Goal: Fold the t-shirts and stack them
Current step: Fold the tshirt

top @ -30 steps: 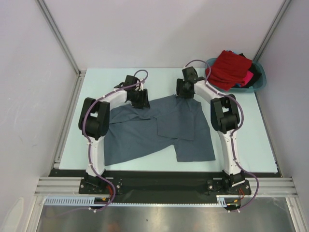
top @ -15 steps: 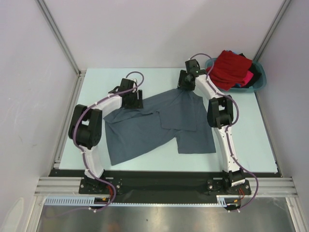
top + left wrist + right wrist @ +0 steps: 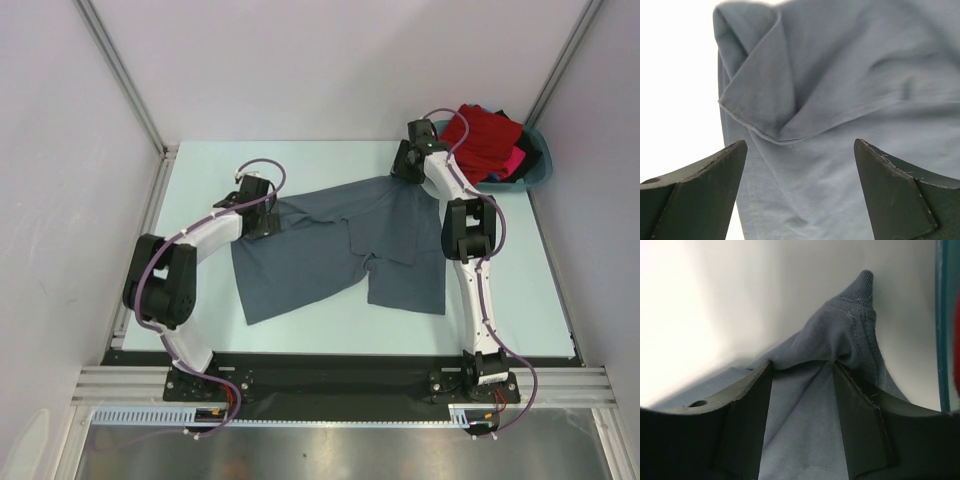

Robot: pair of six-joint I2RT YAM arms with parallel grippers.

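The slate-grey t-shirt lies spread across the middle of the table. My left gripper hovers over its left shoulder end. In the left wrist view the left gripper is wide open above the cloth, where a sleeve hem is folded over, and nothing sits between the fingers. My right gripper is at the shirt's far right corner. In the right wrist view the right gripper is part open over a bunched ridge of grey cloth. A red t-shirt tops a pile with pink and dark cloth.
The teal basin with the shirt pile stands at the back right corner, just to the right of my right gripper; its rim shows in the right wrist view. The pale table is bounded by white walls and metal posts at left, back and right.
Both arms have moved apart, the left to the left and the right toward the basin, drawing the grey shirt out wider. The left gripper has opened and let go of the cloth.
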